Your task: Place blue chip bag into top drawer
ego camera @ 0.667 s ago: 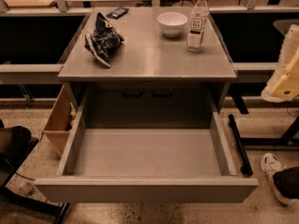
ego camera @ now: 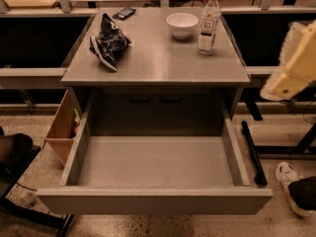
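The blue chip bag [ego camera: 109, 42], crumpled dark navy foil with white markings, lies on the left part of the grey cabinet top [ego camera: 158, 65]. The top drawer [ego camera: 153, 200] is pulled fully out towards the camera, and its wide shallow grey inside holds nothing. My gripper [ego camera: 291, 65] shows as a blurred cream-coloured shape at the right edge, level with the cabinet top. It is well to the right of the bag and apart from it, and nothing shows in it.
A white bowl [ego camera: 181, 24] and a clear water bottle [ego camera: 208, 22] stand on the back right of the cabinet top. A flat black phone-like object [ego camera: 124, 13] lies at the back left. A light wooden box [ego camera: 61, 127] hangs beside the drawer's left. A shoe [ego camera: 291, 186] is at the lower right.
The cream gripper shape at the right edge has shifted slightly to the left. The bag, bowl, bottle and drawer have not moved.
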